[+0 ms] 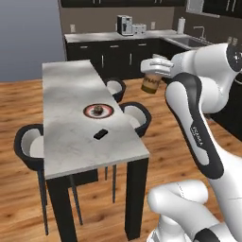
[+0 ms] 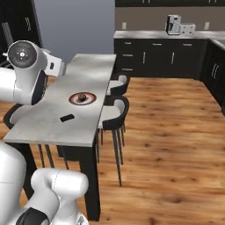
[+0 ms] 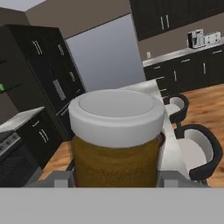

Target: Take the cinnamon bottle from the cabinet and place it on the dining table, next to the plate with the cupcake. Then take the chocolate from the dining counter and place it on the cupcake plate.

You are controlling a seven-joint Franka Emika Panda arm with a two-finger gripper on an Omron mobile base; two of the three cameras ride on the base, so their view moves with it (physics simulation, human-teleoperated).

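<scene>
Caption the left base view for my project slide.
White arm's fingers hold amber-brown, pale-lidded cinnamon jar in the air, right of pale marble dining table.

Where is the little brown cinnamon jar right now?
The cinnamon bottle is up in the air in the gripper, seen right of the dining table in the left base view, above the chairs and not yet beside the plate.

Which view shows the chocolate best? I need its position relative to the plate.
The left base view: the chocolate lies flat, apart from the plate, nearer the camera. The right base view shows it smaller.
</scene>
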